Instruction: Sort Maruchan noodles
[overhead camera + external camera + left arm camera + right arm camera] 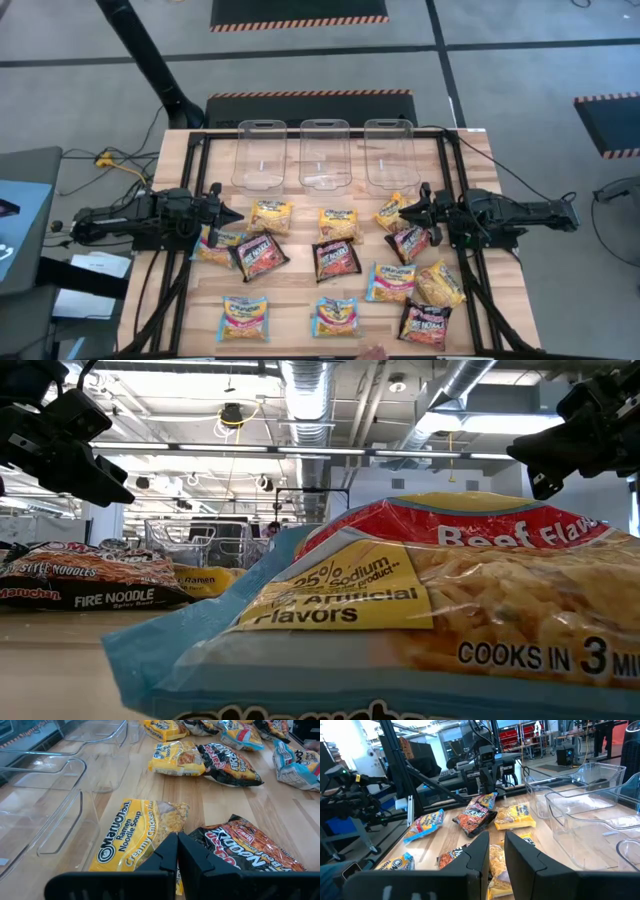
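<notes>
Right gripper (403,211) hangs over the right side of the table with its fingers (479,851) slightly parted, a narrow gap showing between them and nothing pinched; a yellow packet (496,864) lies just below and ahead of the tips, which looks like the one it is lined up to take. Left gripper (236,213) hovers at the left side, fingers pressed together and empty, over another yellow packet (136,836) and a black-red packet (245,847) lying side by side; it seems parked rather than working.

Noodles are all loose on the wooden table (300,290), spread in rough rows with the three kinds mixed: yellow and black-red ones in the middle, blue-and-yellow ones (244,318) mostly along the near edge. Three clear bins (324,153) stand in a line at the far edge, apparently one per kind, and appear empty, so sorting has hardly begun.
</notes>
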